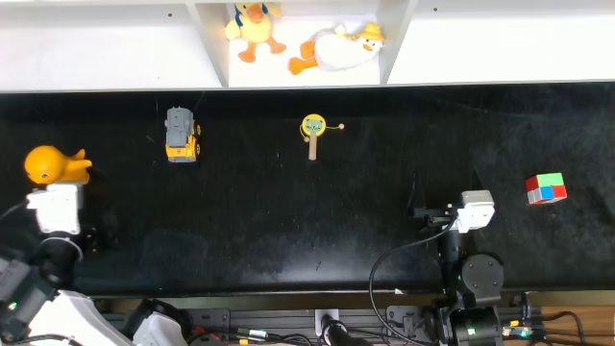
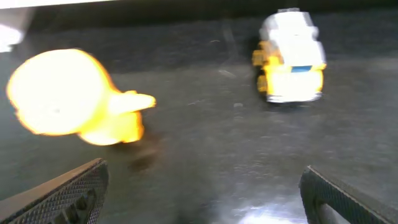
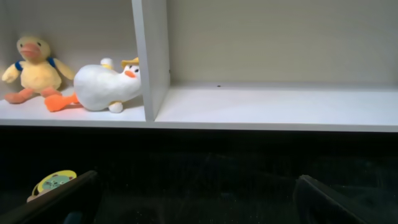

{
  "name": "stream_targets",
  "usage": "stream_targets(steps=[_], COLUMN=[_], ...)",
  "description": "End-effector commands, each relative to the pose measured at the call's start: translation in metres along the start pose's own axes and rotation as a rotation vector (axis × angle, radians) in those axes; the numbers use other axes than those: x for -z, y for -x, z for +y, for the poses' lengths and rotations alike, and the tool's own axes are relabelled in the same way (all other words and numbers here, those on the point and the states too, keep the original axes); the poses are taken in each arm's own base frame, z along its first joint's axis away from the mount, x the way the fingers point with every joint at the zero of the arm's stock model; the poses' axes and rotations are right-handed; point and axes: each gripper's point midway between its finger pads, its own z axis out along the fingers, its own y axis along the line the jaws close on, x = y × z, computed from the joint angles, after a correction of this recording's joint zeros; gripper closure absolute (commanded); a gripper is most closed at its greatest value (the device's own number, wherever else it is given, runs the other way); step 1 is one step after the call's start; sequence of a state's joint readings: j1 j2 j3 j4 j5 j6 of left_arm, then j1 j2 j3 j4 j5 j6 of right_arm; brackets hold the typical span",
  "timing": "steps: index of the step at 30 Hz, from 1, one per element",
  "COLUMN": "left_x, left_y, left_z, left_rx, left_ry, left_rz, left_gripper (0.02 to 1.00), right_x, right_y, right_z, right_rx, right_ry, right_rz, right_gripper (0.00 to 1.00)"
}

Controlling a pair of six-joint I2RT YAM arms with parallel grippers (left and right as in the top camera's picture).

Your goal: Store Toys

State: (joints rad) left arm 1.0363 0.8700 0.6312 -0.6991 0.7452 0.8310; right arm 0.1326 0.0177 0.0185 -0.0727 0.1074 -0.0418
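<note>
Left to store, on the black bench (image 1: 288,221): an orange round toy (image 1: 53,165) at the far left, a grey-and-yellow toy truck (image 1: 181,134) to its right and slightly farther back, a small rattle (image 1: 313,128) near the middle, and a coloured cube (image 1: 546,188) at the right. Already in the middle compartment of the white shelf (image 1: 115,48) along the far edge: a yellow plush duck (image 1: 254,24) and a white plush goose (image 1: 338,48) lying on its side. Left gripper (image 2: 199,193) wide open and holding nothing, poised just on the near side of the orange toy; right gripper (image 3: 199,199) likewise spread open and carrying nothing, well above the bench and facing the shelf, with the cube off to its right. Main risk, probably, with the orange toy: smooth and rounded, so likely to squirt sideways out of an off-centre pinch, and close enough to the left end of the bench to be knocked off it. Similar worry with the truck, apt to roll on its wheels at a glancing touch. Further out, a chance of clipping the shelf's front lip or divider on the way in, or of shoving the two plush toys when adding to their compartment
</note>
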Motion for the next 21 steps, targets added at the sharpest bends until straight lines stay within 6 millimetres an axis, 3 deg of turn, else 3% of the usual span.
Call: stream_targets(steps=[1,12,21], left_x=[0.003,0.007,-0.019], left_y=[0.003,0.024,0.005], left_z=[0.020,0.078,0.098], left_rx=[-0.025,0.050,0.134], left_ry=[0.046,0.131,0.069], left_rz=[0.006,0.036,0.115], left_gripper=[0.023,0.020,0.020], right_x=[-0.001,-0.001,-0.001], right_y=[-0.006,-0.006,-0.006], right_z=[0.002,0.002,0.002], right_rx=[0.004,0.004,0.004], right_ry=[0.012,0.012,0.012], right_rz=[0.012,0.012,0.012], right_gripper=[0.007,0.005,0.005])
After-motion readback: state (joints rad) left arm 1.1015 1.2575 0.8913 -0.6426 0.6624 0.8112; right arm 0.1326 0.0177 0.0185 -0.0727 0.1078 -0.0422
